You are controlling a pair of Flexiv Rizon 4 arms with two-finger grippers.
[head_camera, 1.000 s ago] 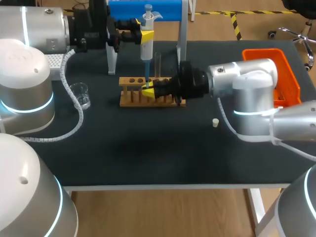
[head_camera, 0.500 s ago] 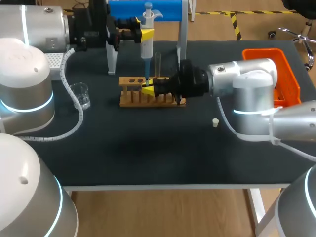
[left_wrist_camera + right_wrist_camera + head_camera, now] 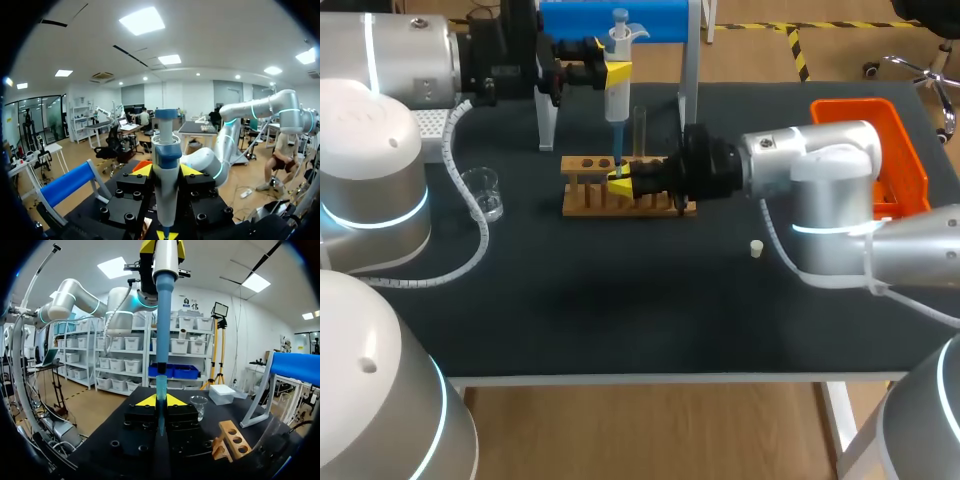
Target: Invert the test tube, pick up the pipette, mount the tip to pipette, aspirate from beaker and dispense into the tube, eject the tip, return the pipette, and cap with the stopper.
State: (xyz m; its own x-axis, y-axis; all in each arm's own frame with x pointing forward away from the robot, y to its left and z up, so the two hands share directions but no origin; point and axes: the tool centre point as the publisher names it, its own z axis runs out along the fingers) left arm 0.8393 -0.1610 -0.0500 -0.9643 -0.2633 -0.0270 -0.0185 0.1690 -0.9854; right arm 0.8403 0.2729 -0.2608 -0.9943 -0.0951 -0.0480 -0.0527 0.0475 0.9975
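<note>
My left gripper (image 3: 616,72) is shut on the white and blue pipette (image 3: 617,95) and holds it upright over the wooden rack (image 3: 582,200). In the left wrist view the pipette (image 3: 165,175) stands between the yellow fingers (image 3: 142,170). Its blue shaft ends in a tip (image 3: 161,388) that sits between the fingertips of my right gripper (image 3: 160,401), which is shut on it. That right gripper (image 3: 620,180) lies level just above the rack. A clear test tube (image 3: 640,130) stands upright in the rack. The beaker (image 3: 483,192) sits to the left, the stopper (image 3: 757,248) to the right.
A white tip box (image 3: 430,125) lies at the back left under my left arm. The blue pipette stand (image 3: 610,20) rises behind the rack. An orange bin (image 3: 895,150) sits at the right edge. Beaker (image 3: 199,405) and rack (image 3: 232,437) lie ahead of the right gripper.
The pipette and the right gripper have only wobbled slightly in place. Both grips are the same as before.
</note>
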